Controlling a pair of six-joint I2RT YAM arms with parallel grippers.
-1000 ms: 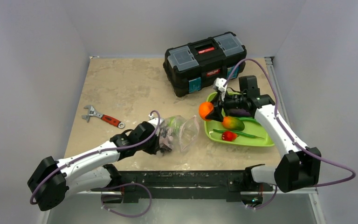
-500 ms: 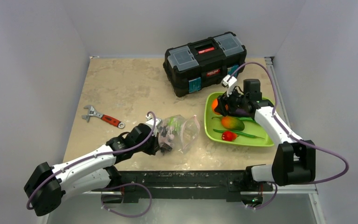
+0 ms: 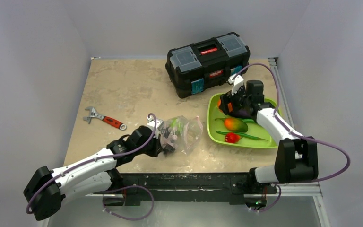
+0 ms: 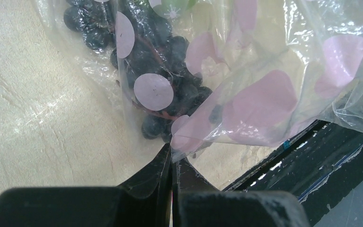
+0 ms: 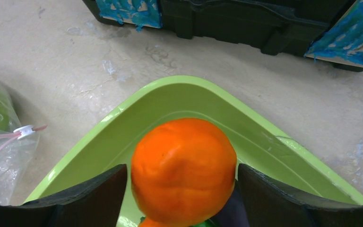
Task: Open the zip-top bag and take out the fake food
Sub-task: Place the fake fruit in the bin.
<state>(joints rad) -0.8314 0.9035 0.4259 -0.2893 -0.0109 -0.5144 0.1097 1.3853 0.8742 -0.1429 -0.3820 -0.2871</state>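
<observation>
The clear zip-top bag (image 3: 183, 135) lies on the table in front of the left arm, with dark purple grapes (image 4: 156, 75) and a green apple (image 3: 179, 126) inside. My left gripper (image 4: 171, 158) is shut on the bag's near corner (image 4: 194, 137). My right gripper (image 5: 182, 177) is open over the far-left corner of the green tray (image 5: 179, 92). The orange (image 5: 184, 170) sits between its fingers with a gap on each side, resting on the dark eggplant (image 3: 242, 113). A mango (image 3: 236, 124), a red pepper (image 3: 232, 137) and green beans (image 3: 253, 136) lie in the tray (image 3: 260, 143).
A black toolbox (image 3: 208, 59) stands just behind the tray and fills the top of the right wrist view (image 5: 246, 19). A red-handled wrench (image 3: 105, 119) lies at the left. The table's black front rail (image 4: 312, 156) runs close to the bag.
My right gripper carried the orange from the tray's left rim to its far corner, lowered it and opened. My left gripper and the bag stayed in place.
</observation>
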